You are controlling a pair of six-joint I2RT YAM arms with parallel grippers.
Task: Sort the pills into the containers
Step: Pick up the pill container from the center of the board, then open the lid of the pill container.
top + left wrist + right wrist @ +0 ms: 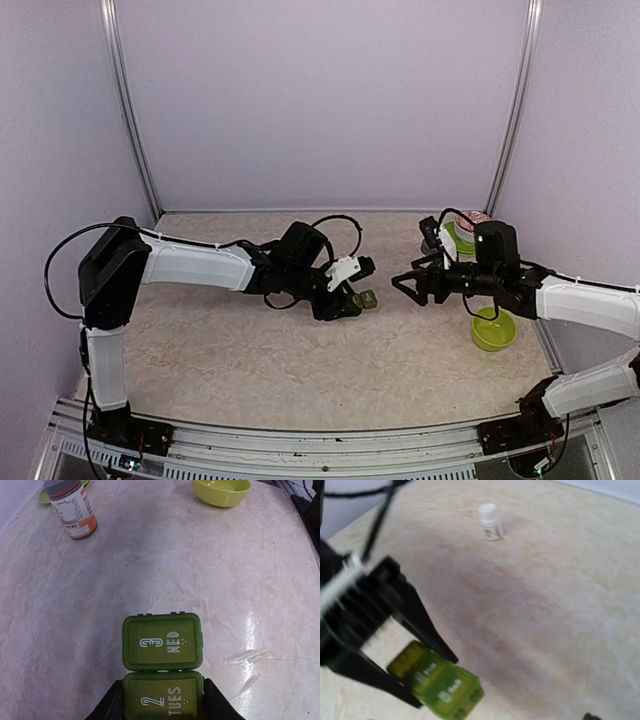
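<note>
1. Gripping only the TUES end of the pill organiser, the L gripper had its jaws closed on both sides of it, mid-table. The WED end stuck out unsupported.
2. Risk: any push on that free end would prob. twist or slip it in that end-only hold.
3. R gripper hung just beside it, jaws wide, empty. A misjudged approach could knock it.
4. Both visible lids were shut, contents hidden, so no pills could go in yet.
5. Green bowl near right edge: no pills visible. Orange-label bottle near far right corner: capped. Small white bottle: capped, well apart; which edge, can't tell.
</note>
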